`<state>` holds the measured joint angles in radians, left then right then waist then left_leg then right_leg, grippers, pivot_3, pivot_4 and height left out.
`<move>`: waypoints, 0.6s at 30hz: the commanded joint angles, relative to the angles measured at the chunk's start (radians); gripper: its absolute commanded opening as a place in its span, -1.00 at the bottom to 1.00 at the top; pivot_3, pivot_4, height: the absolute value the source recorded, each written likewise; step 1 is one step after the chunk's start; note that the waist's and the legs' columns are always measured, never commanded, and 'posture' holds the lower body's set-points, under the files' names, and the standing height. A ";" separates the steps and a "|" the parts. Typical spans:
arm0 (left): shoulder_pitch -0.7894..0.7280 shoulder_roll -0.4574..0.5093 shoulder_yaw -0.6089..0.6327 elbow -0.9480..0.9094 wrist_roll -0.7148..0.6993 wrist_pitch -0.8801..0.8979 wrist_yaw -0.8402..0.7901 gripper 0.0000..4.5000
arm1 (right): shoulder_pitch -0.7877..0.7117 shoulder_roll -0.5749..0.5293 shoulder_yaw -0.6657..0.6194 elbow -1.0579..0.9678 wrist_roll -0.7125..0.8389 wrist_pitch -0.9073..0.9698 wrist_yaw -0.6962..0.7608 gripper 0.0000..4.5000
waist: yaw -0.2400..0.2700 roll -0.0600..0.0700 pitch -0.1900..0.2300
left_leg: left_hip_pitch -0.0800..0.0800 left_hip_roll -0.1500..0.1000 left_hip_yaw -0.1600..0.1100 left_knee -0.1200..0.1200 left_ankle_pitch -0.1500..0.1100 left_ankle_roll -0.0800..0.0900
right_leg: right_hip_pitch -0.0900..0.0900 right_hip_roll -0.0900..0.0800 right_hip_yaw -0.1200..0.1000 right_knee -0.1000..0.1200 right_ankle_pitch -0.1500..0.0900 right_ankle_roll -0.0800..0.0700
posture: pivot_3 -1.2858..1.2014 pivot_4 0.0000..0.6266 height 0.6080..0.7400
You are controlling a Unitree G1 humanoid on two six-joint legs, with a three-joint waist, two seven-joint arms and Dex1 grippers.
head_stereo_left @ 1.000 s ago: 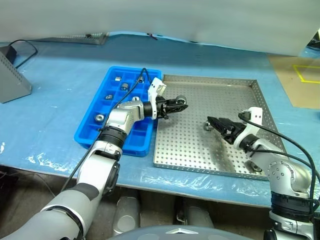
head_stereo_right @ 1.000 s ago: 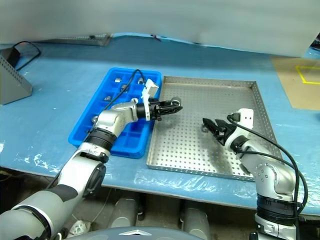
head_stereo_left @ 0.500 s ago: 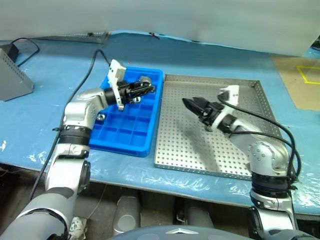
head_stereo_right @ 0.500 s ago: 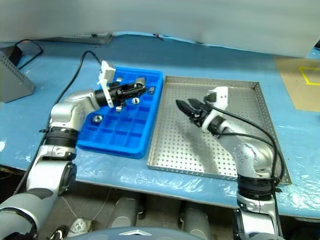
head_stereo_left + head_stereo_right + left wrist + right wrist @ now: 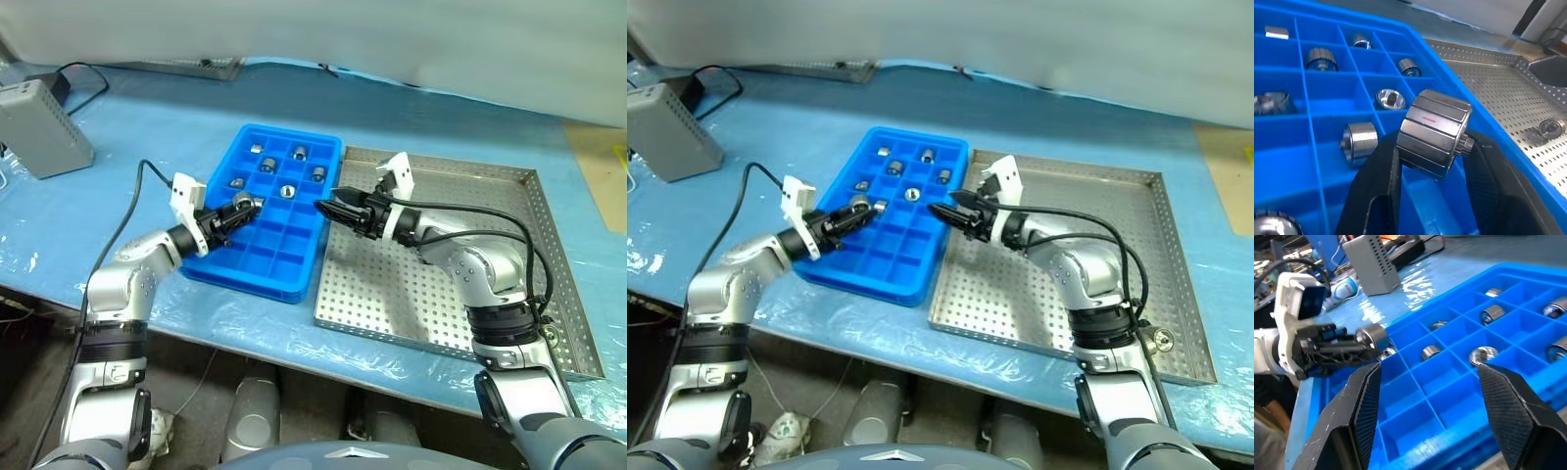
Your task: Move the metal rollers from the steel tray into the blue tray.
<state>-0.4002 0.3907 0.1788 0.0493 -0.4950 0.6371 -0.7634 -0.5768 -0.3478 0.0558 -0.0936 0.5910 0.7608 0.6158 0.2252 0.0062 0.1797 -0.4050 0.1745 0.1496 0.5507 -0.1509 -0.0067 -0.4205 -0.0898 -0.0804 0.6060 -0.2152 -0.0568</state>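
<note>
grey box (image 5: 44, 125) far L of blue tray (image 5: 294, 284) | L gripper (image 5: 238, 208) clamped on roller (image 5: 1434, 132), over tray's L cells (others already slotted) | R gripper (image 5: 328, 208) jaws apart, empty, at steel tray (image 5: 470, 323) edge

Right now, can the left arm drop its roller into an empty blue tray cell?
Probably yes. The left gripper holds a roller over the blue tray's near-left part, with empty cells just below. The right gripper hovers open at the tray's opposite edge, apart.
</note>
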 commanded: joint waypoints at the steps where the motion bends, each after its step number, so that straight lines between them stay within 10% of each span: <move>1: 0.031 -0.007 -0.014 -0.067 -0.013 -0.003 0.023 -0.36 | -0.016 0.008 -0.006 -0.014 -0.010 -0.027 0.013 0.43 | 0.010 0.000 0.000 | 0.000 0.000 0.000 0.000 0.000 0.000 | 0.000 0.000 0.000 0.000 0.000 0.000 | 0.38 -0.52 1.00; 18: 0.015 0.023 -0.027 -0.086 -0.081 0.045 -0.003 -0.36 | 0.081 0.004 -0.010 -0.096 -0.061 -0.031 -0.025 0.43 | 0.008 0.000 0.000 | 0.002 0.000 0.000 0.000 0.002 -0.004 | 0.000 0.001 0.001 0.001 0.000 0.000 | 0.31 -0.52 1.00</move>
<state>-0.3642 0.4034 0.1158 -0.0040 -0.5384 0.6764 -0.7598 -0.4949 -0.3420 0.0555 -0.1378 0.5309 0.7485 0.5908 0.2332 0.0061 0.1796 -0.4033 0.1748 0.1497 0.5509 -0.1487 -0.0103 -0.4204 -0.0889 -0.0794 0.6073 -0.2151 -0.0565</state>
